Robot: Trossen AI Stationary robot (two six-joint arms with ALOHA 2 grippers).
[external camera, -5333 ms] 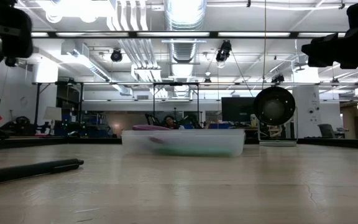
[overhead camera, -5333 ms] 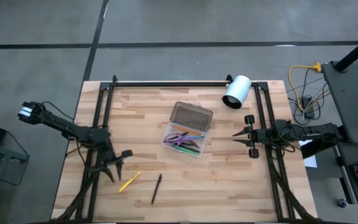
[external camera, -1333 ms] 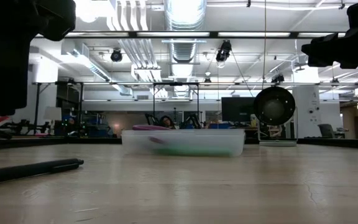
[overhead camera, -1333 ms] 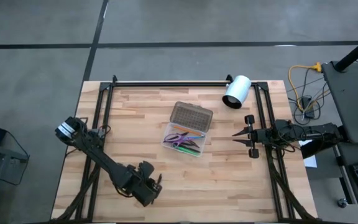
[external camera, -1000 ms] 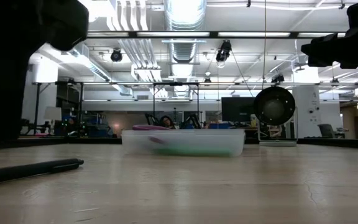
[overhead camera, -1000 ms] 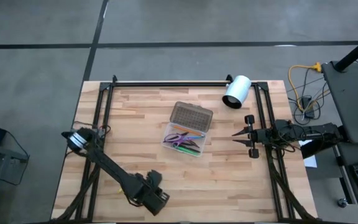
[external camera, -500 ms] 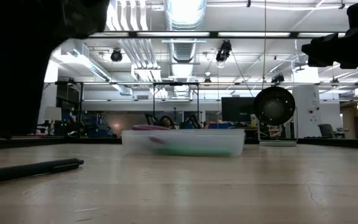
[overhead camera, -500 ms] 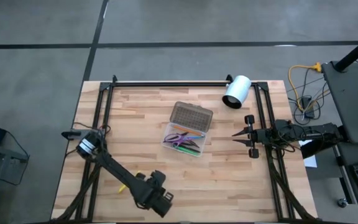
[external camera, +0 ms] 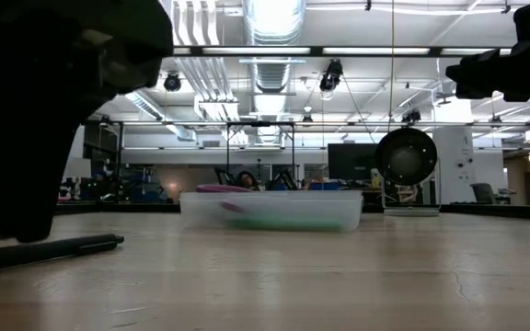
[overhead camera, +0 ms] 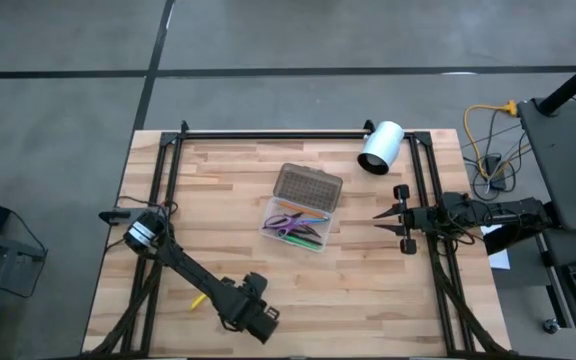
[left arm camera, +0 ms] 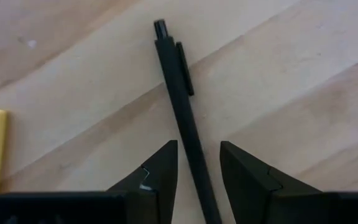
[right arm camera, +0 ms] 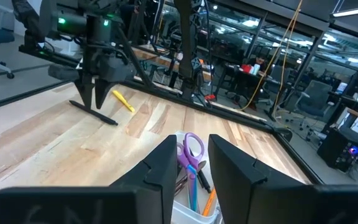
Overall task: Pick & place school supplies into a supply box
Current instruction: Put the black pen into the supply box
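Since a few seconds back, the left arm has swung from the table's left side down to the near edge — its left gripper [left arm camera: 196,163] now sits right over the black pen [left arm camera: 182,106], fingers spread with the pen's barrel running between them, not yet pinched. The yellow pen [overhead camera: 198,299] lies just beside it on the wood. The supply box [overhead camera: 302,222] hasn't budged: mid-table, grey dotted lid flipped open toward the far side, with the purple scissors [right arm camera: 192,149] and several coloured pens already inside. The right gripper [overhead camera: 388,216] waits near the table's right edge, pointing at the box — fingers a little apart, holding nothing. A white cylinder [overhead camera: 379,147] lies at the far right.
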